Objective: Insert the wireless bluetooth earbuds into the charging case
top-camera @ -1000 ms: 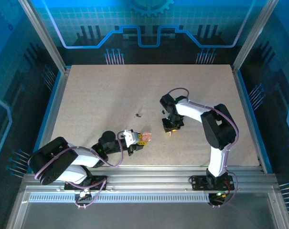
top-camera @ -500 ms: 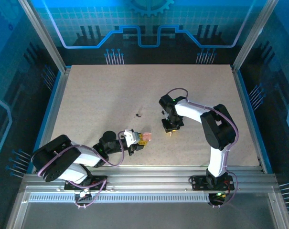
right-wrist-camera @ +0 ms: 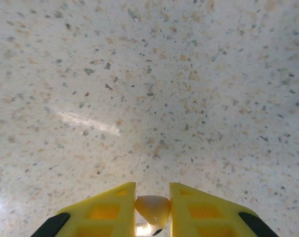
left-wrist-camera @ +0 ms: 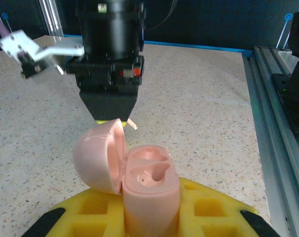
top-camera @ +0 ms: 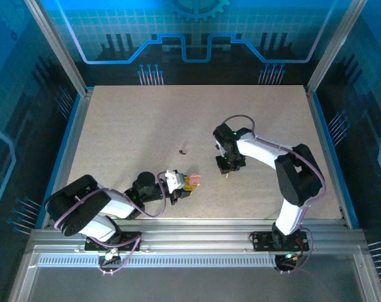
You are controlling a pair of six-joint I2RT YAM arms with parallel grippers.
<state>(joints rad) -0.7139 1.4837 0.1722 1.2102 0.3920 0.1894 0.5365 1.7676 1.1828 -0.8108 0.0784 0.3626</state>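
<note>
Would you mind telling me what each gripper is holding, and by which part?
Left gripper: the open pink charging case, clamped by its lower body. Right gripper: a pale earbud, pinched at its rounded head.

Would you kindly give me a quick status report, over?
Left gripper shut on open charging case. Right gripper pinching pale earbud. Black earbud loose on table.

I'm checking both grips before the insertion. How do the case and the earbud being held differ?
The case is pink and wide enough to fill the left gripper; the earbud is creamy white and tiny in the right gripper. The case stands upright, lid open, sockets empty; the earbud is one solid piece. Both are pinched between yellow fingers.
</note>
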